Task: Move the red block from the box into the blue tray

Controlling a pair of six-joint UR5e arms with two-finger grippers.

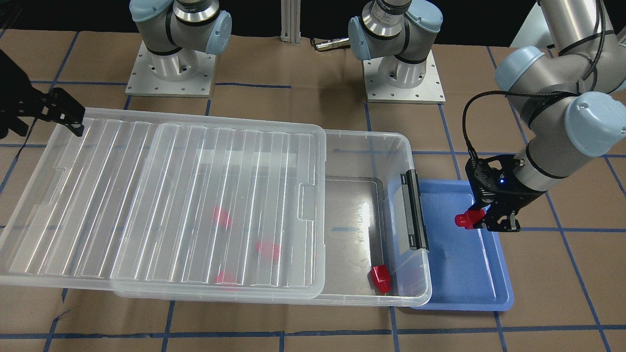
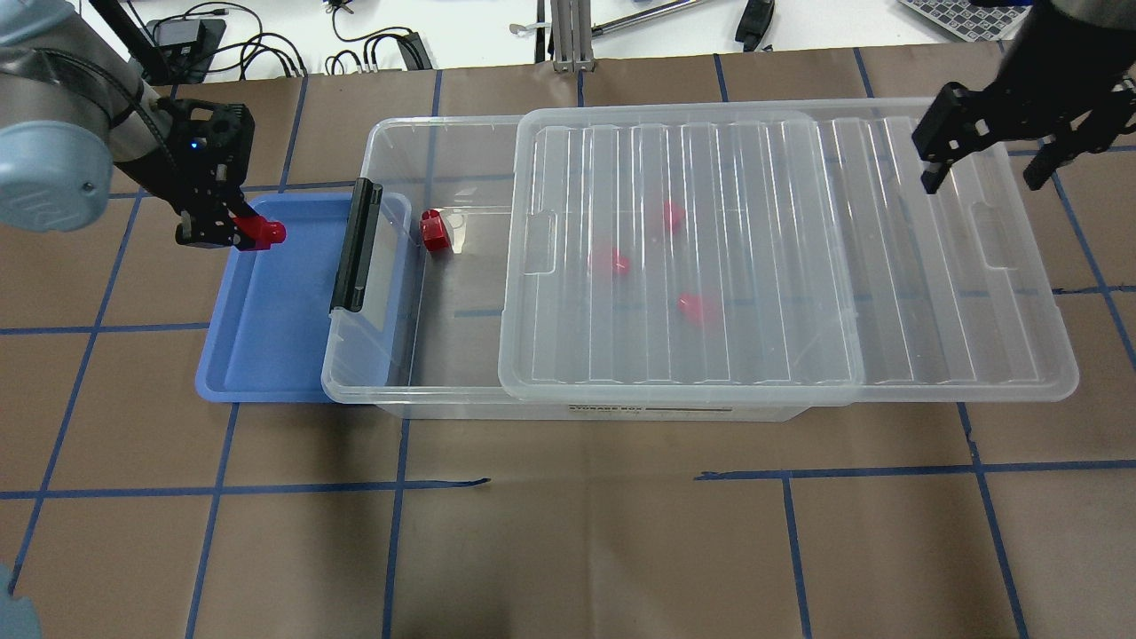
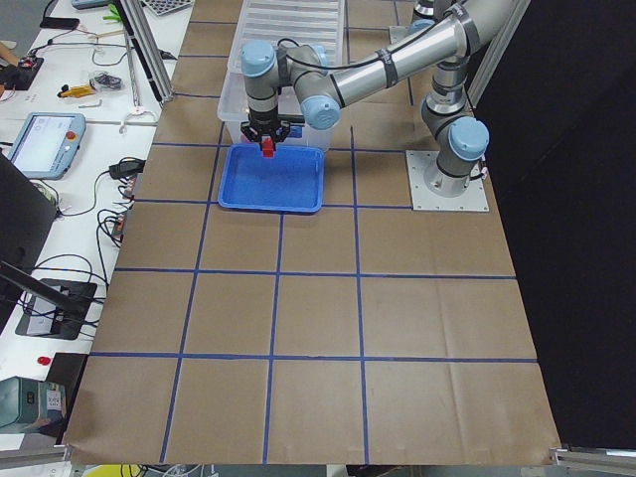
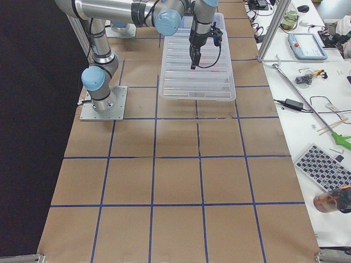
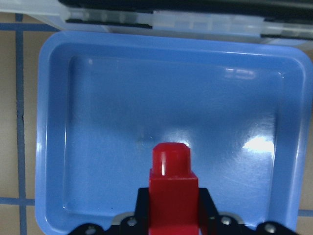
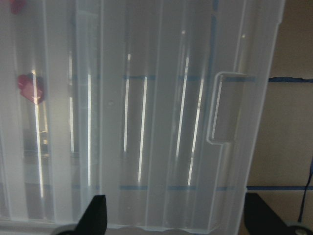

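A small shiny red plastic block with a round peg (image 2: 264, 232) is being squeezed tight by the left gripper (image 2: 241, 233). It is being held up in the air over the shallow blue plastic tray (image 2: 266, 355), on the side nearer the table's left edge. It is not being rested on the tray floor yet. If it is let go from up here, it could be bounced over the low rim or rolled away on its peg.

The big clear plastic box (image 2: 390, 395) is being shown just beside the tray. One red block (image 2: 435, 232) is being seen in its open part, and three blurry ones under the ribbed clear lid (image 2: 754, 266).

Toward the table's right edge, the right gripper (image 2: 983, 173) is being held spread wide over the lid, with nothing in it. If it is lowered, the lid could be knocked.
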